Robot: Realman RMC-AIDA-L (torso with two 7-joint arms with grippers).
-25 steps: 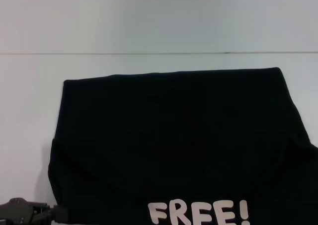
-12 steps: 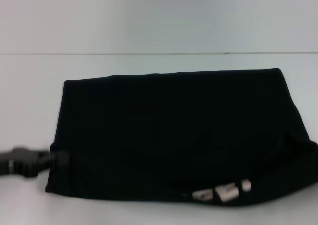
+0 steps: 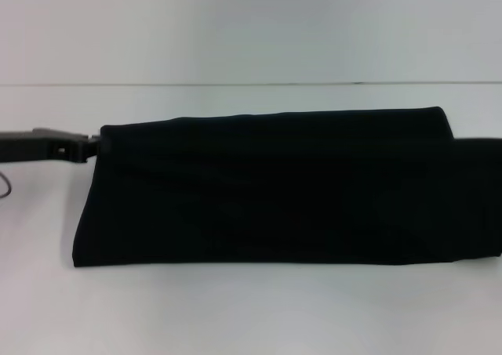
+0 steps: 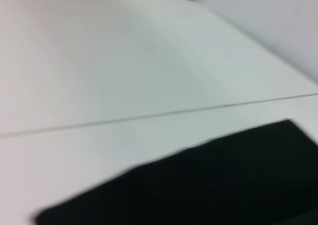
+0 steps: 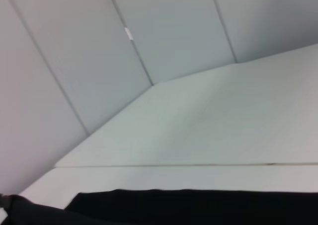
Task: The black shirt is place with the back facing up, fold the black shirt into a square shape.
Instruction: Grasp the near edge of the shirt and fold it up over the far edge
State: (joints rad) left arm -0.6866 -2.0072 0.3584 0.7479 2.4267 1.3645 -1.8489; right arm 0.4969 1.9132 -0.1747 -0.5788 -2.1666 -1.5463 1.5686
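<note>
Black soft cloth shirt [image 3: 267, 186] lies as a wide folded band across the white tabletop [image 3: 251, 316]; left gripper [image 3: 94, 145] at its ten o'clock corner, finger state I cannot tell

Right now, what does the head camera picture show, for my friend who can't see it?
A black shirt lies folded into a long band across a white table. The left end effector is at the shirt's far left corner, and the shirt's right side runs out of the picture.
</note>
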